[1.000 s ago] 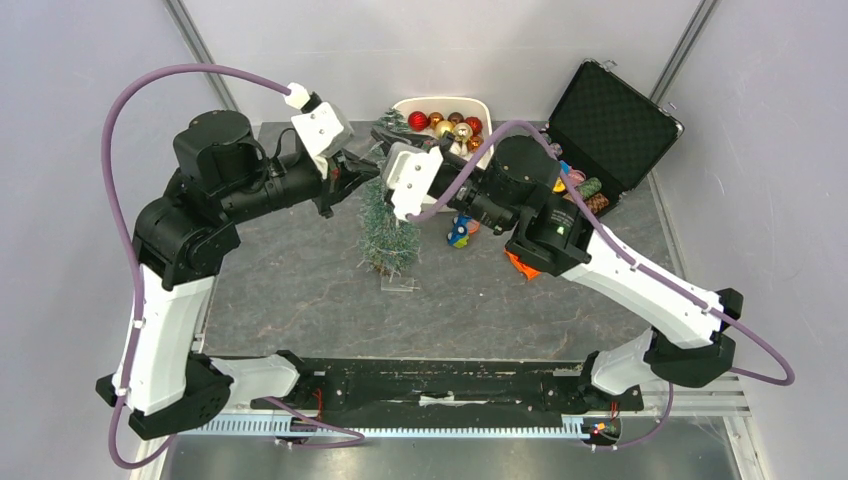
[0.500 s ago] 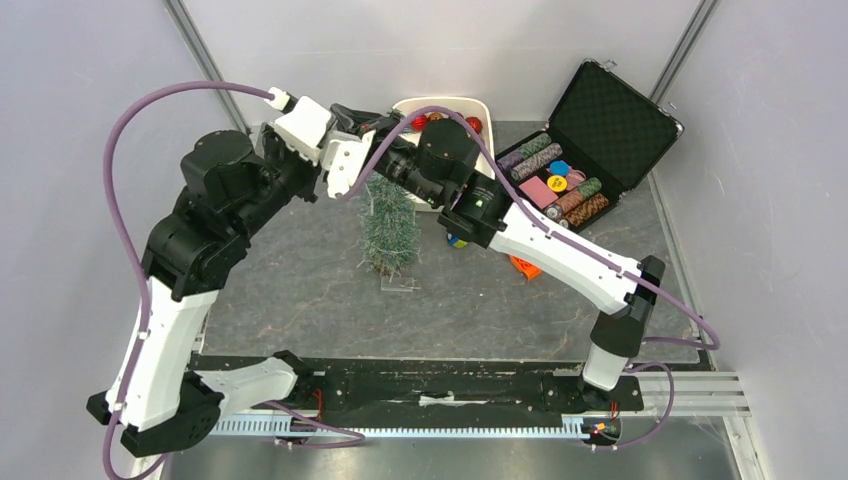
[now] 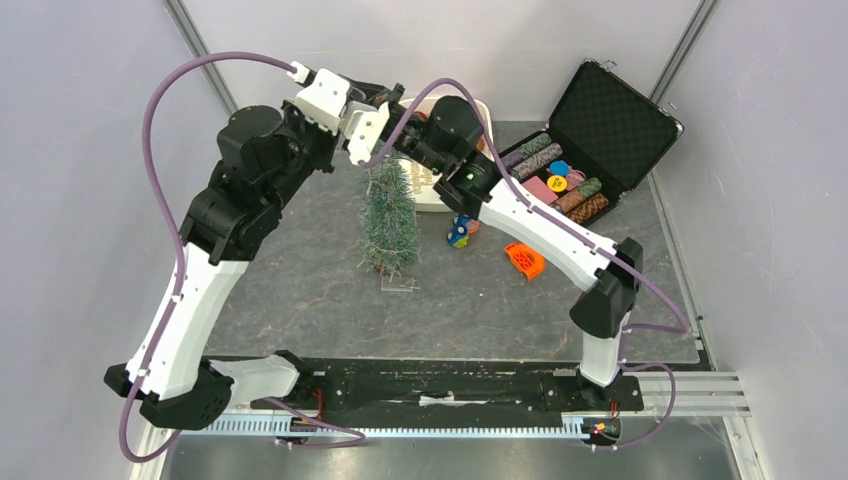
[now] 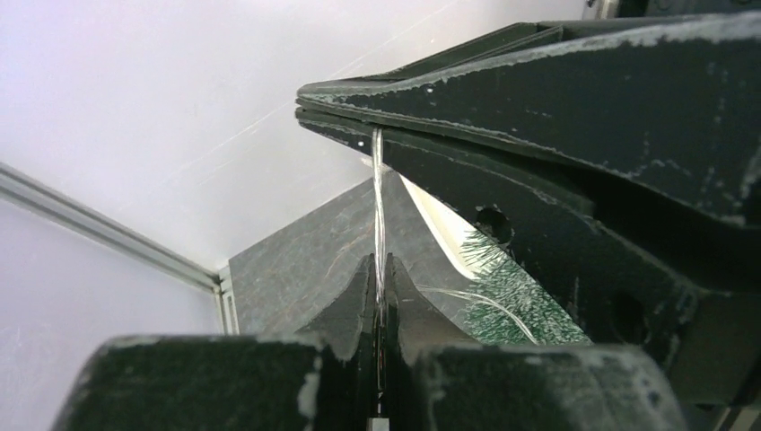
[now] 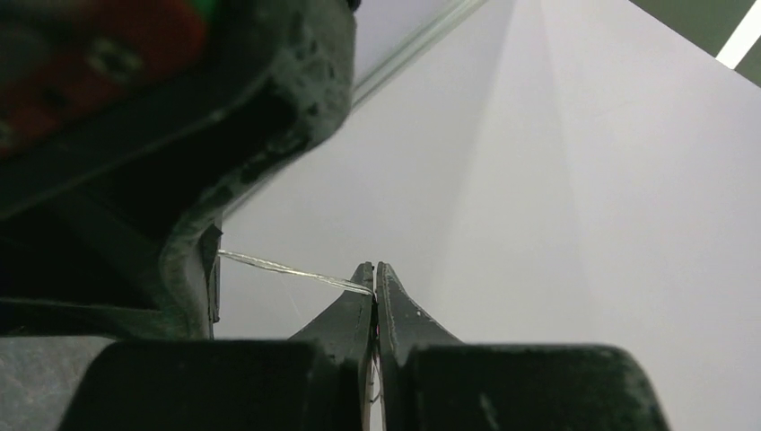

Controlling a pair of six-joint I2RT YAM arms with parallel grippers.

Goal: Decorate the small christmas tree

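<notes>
**Strand held high, tree below**

Both your grippers are pinched shut on one thin clear strand [image 4: 378, 193]. The left gripper [image 4: 378, 269] and right gripper [image 5: 375, 277] hold a short span of it taut between tips that almost meet. The tree [image 3: 388, 222] stands upright mid-bench [image 3: 300, 275], its long axis vertical. Its tip lies just below and to the near side of the two raised grippers. Neither arm looks clearly nearer to it. I judge your next move should open the right gripper and leave the strand to the left one.
</notes>
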